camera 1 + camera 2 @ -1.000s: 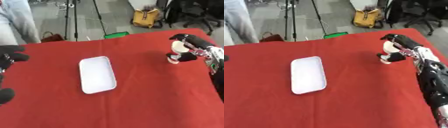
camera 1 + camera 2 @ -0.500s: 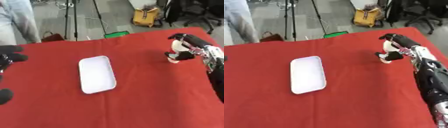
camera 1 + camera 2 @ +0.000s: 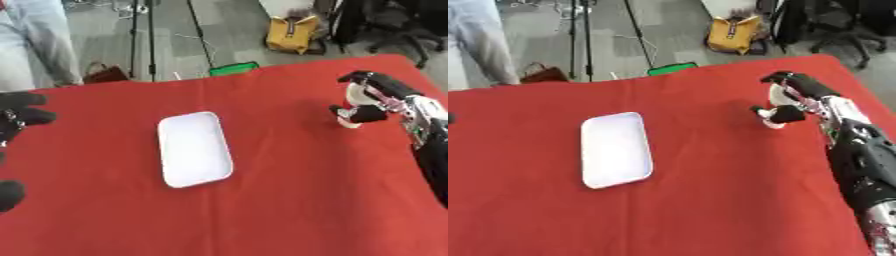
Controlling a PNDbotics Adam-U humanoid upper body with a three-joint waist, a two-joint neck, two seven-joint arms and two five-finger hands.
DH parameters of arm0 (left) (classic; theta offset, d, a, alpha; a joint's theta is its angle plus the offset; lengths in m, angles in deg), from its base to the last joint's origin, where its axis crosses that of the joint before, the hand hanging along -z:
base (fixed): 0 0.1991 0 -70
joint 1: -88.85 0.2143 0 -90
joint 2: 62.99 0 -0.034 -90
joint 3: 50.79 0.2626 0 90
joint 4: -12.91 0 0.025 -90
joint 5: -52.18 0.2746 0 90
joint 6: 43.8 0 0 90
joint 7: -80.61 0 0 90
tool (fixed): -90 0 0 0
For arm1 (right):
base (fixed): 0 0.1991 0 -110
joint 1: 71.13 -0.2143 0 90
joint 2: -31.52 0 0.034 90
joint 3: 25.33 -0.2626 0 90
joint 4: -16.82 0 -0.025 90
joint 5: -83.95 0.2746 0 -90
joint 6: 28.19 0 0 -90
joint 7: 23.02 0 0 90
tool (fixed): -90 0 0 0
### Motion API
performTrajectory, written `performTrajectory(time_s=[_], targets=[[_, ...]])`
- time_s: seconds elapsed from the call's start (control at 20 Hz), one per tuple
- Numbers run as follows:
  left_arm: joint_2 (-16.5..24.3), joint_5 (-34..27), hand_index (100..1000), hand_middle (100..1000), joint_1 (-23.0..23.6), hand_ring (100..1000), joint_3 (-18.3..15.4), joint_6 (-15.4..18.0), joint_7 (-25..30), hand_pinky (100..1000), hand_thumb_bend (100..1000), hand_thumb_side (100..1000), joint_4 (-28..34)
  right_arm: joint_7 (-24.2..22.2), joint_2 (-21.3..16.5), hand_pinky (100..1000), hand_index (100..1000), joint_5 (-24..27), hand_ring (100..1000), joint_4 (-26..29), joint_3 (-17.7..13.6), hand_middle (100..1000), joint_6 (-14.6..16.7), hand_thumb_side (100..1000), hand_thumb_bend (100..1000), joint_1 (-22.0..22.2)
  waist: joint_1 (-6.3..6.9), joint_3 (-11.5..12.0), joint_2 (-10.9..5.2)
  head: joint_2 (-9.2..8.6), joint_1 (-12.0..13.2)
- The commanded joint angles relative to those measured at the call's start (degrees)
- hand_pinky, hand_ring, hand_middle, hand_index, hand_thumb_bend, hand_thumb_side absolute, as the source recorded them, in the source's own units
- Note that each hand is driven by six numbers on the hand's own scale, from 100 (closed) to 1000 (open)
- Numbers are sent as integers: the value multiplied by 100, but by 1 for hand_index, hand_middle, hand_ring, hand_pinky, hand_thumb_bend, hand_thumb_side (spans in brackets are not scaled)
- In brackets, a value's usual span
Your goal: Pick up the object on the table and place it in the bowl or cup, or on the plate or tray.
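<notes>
A small white object (image 3: 353,98) stands on the red tablecloth at the far right. My right hand (image 3: 376,97) is wrapped round it, fingers behind its far side and thumb across its near side, so most of it is hidden. A white rounded rectangular tray (image 3: 193,148) lies left of the middle of the table, with nothing on it. My left hand (image 3: 19,116) shows at the left edge of the left eye view, dark and open, holding nothing, well away from the tray.
The red cloth (image 3: 710,190) covers the whole table. Beyond the far edge are tripod legs (image 3: 586,35), a yellow bag (image 3: 734,34), a green item (image 3: 669,69) and office chairs (image 3: 833,25). A person's legs stand at the far left.
My right hand has drawn slightly in around the white object, staying in nearly the same place. The tray and left hand have not moved.
</notes>
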Motion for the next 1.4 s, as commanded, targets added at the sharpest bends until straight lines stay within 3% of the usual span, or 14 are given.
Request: performTrajectory(time_s=[0.05, 0.45, 0.5, 0.55, 0.6, 0.65, 0.8, 0.9, 1.15, 1.2, 1.25, 1.35, 1.4], targets=[[110, 21, 794, 723, -68, 686, -3, 10, 10, 752, 948, 609, 122, 47, -166, 929, 916, 21, 873, 47, -6, 849, -41, 620, 398, -140, -12, 5, -73, -52, -7], [112, 15, 794, 724, -71, 687, -7, 9, 5, 752, 945, 610, 122, 136, -176, 918, 916, 8, 869, 61, -20, 848, -124, 619, 380, -142, -14, 7, -85, -65, -2], [112, 12, 794, 724, -73, 687, -6, 9, 6, 752, 944, 610, 122, 139, -173, 883, 909, 17, 859, 67, -21, 841, -121, 616, 371, -144, -15, 5, -86, -66, -4], [112, 10, 794, 724, -75, 687, -5, 9, 7, 752, 943, 610, 122, 136, -172, 792, 893, 28, 818, 70, -21, 821, -118, 603, 357, -145, -15, 4, -87, -67, -5], [112, 8, 794, 724, -76, 688, -5, 9, 7, 752, 943, 610, 122, 126, -171, 773, 890, 38, 810, 66, -17, 817, -112, 599, 353, -145, -16, 3, -87, -68, -6], [112, 6, 794, 724, -77, 688, -5, 10, 8, 752, 943, 611, 122, 115, -172, 652, 878, 49, 759, 62, -14, 788, -109, 541, 341, -145, -16, 2, -87, -68, -6], [112, 7, 794, 724, -73, 688, -5, 7, 12, 752, 941, 612, 122, 49, -174, 570, 860, 85, 726, 31, -4, 772, -141, 498, 282, -141, -15, 4, -87, -64, -6], [111, 6, 794, 725, -74, 688, -6, 7, 13, 752, 941, 612, 122, 14, -173, 463, 837, 112, 674, 21, 0, 742, -172, 418, 235, -140, -15, 4, -86, -66, -4], [109, 2, 794, 725, -77, 689, -5, 6, 16, 751, 944, 612, 122, -40, -164, 428, 815, 152, 646, 25, 16, 711, -216, 403, 237, -140, -17, 4, -87, -66, -8], [110, 1, 794, 725, -77, 689, -6, 6, 17, 751, 943, 612, 122, -46, -164, 438, 815, 150, 650, 28, 19, 711, -212, 416, 249, -140, -17, 4, -87, -66, -7], [110, 1, 795, 725, -77, 689, -6, 6, 18, 751, 944, 613, 122, -49, -164, 502, 821, 148, 678, 31, 20, 717, -208, 456, 279, -140, -17, 3, -86, -67, -7], [110, 1, 795, 725, -75, 689, -7, 5, 20, 751, 944, 613, 122, -63, -162, 494, 820, 133, 675, 40, 26, 716, -186, 453, 274, -138, -17, 1, -85, -64, -10], [109, 0, 794, 725, -74, 689, -7, 4, 20, 751, 943, 614, 122, -76, -162, 399, 814, 124, 633, 34, 28, 710, -182, 418, 237, -133, -17, 1, -84, -65, -10]])
